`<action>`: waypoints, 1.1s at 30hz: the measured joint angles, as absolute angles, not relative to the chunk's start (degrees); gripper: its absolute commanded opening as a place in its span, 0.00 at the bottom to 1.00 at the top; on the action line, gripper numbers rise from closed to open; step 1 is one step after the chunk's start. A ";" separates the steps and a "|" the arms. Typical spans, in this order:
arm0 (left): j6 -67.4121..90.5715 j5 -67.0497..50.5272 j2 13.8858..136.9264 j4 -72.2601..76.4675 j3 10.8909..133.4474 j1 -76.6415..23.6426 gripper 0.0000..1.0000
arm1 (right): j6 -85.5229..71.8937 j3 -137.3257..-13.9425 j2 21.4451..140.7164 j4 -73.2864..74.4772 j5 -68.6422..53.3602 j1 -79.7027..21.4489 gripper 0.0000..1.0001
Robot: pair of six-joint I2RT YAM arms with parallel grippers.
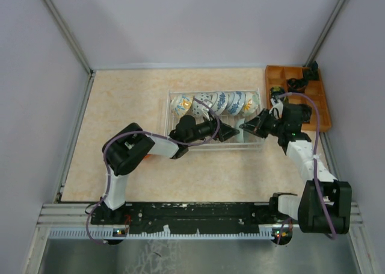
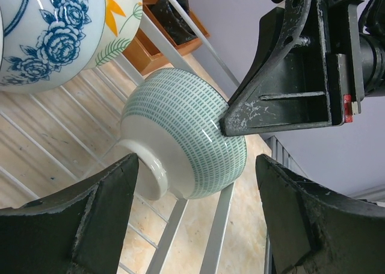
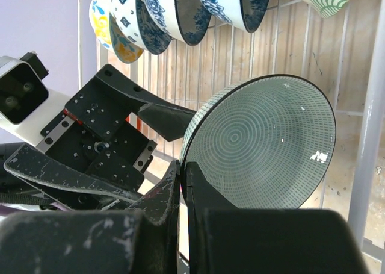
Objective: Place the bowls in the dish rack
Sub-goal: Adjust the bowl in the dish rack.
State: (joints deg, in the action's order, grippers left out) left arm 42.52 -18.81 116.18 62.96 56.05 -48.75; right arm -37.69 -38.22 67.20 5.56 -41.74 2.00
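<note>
right gripper: you are pinching the rim of the green-patterned bowl | left gripper: you are holding its fingers spread either side of that bowl | place: over the dish rack wires

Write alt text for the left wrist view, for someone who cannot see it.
A green-patterned bowl hangs tilted on its side over the dish rack, its rim pinched by the right end effector from the upper right. The open left end effector flanks it; a blue-flowered bowl sits upper left.
</note>
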 measured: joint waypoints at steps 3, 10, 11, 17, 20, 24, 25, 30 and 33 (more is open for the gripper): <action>42.06 -18.55 116.16 62.85 56.07 -48.77 0.85 | -37.89 -38.20 67.20 5.26 -42.02 2.07 0.00; 40.99 -17.78 116.14 62.39 55.88 -48.80 0.85 | -40.42 -35.99 67.24 0.91 -43.81 2.13 0.00; 40.86 -17.69 116.11 62.37 55.77 -48.80 0.85 | -40.71 -35.97 67.26 0.69 -44.10 2.13 0.00; 40.60 -17.58 116.11 61.63 55.72 -49.15 0.85 | -41.36 -35.27 67.46 -0.82 -45.25 2.07 0.00; 40.60 -17.58 116.09 61.58 55.72 -49.15 0.85 | -41.36 -35.24 67.46 -0.89 -45.34 2.07 0.00; 40.64 -17.65 116.09 61.45 55.81 -49.15 0.85 | -41.28 -35.24 67.46 -0.86 -45.34 2.09 0.00; 40.64 -17.65 116.09 61.36 55.88 -49.15 0.85 | -41.15 -35.24 67.46 -0.84 -45.36 2.11 0.00; 40.66 -17.72 116.09 60.71 56.47 -49.17 0.85 | -40.88 -35.20 67.44 -0.54 -45.93 2.83 0.00; 40.66 -17.87 115.96 60.49 56.55 -49.25 0.85 | -40.47 -34.81 67.33 -0.64 -46.52 3.18 0.00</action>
State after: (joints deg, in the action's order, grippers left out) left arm 40.66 -17.87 115.96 60.49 56.55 -49.25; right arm -40.47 -34.81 67.33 -0.64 -46.52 3.18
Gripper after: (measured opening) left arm 0.848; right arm 0.017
